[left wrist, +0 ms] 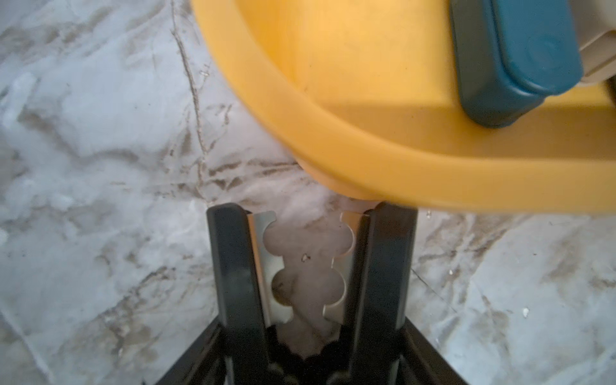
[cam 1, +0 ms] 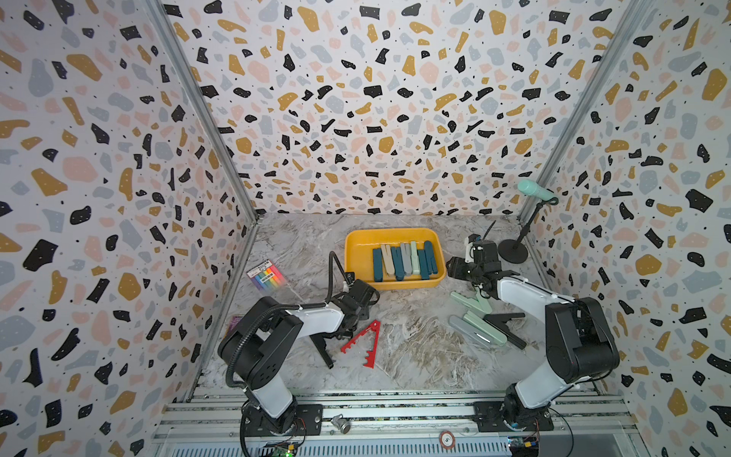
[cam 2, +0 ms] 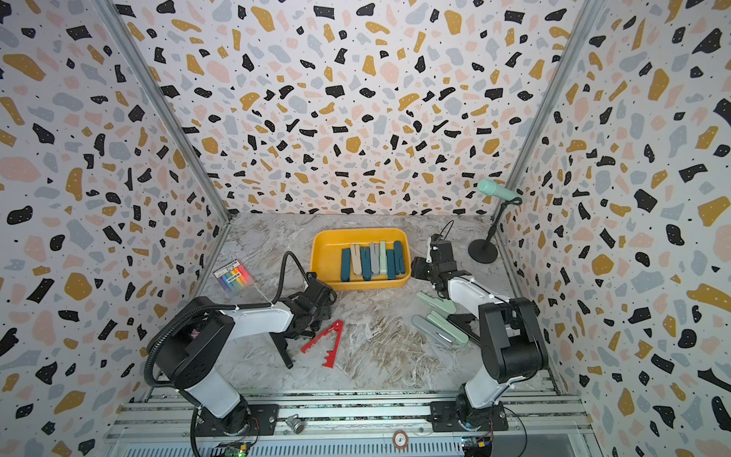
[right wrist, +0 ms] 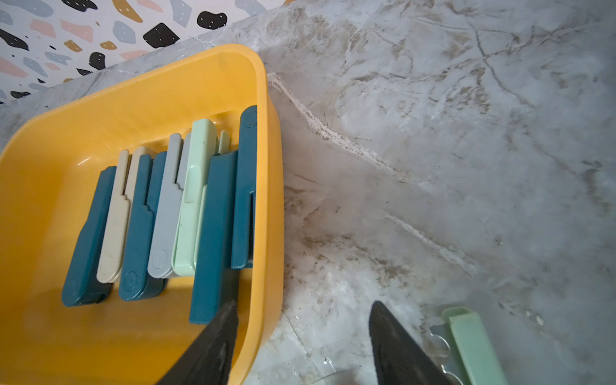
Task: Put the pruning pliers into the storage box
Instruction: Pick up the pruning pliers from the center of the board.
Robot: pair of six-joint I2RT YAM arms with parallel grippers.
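Seven or so pruning pliers (right wrist: 160, 216) are already lined up side by side in the storage box (cam 1: 358, 257): teal, beige, grey and mint, packed from left of the middle to its right end. The box sits mid-table (cam 1: 415, 356), toward the back.

Left gripper (left wrist: 313, 320) is down by the box's near-left corner. In the wrist view a black pliers (left wrist: 233, 266) sits between its fingers (left wrist: 200, 353), notched metal blades facing inward, tips aimed at that corner. The fingers look close to the outer sides of both arms, but the jaws are still closing and aren't pinching it yet. Can't tell if it's off the table or not. In both top views the wrist hides the jaws. A black bar (cam 1: 322, 352) pokes out from under the left arm, and there's no telling whether it's the same tool.

The red pliers (cam 1: 359, 336) lies wide open on the table just beside that bar, touched by nothing.

Right gripper (right wrist: 305, 303) hovers at the box's near-right corner, jaws spread with nothing between. One fingertip is over the box wall, the other over bare table. Nearer the robot's base lies a loose bunch: a mint pliers (cam 1: 470, 302), a second mint one (cam 1: 486, 328), a grey one (cam 1: 468, 331) and a black one (cam 1: 508, 316), partly under the right arm.

Off to the left there's a rainbow-striped packet (cam 1: 266, 275). A mint microphone on a stand (cam 1: 534, 190) is in the back right corner.
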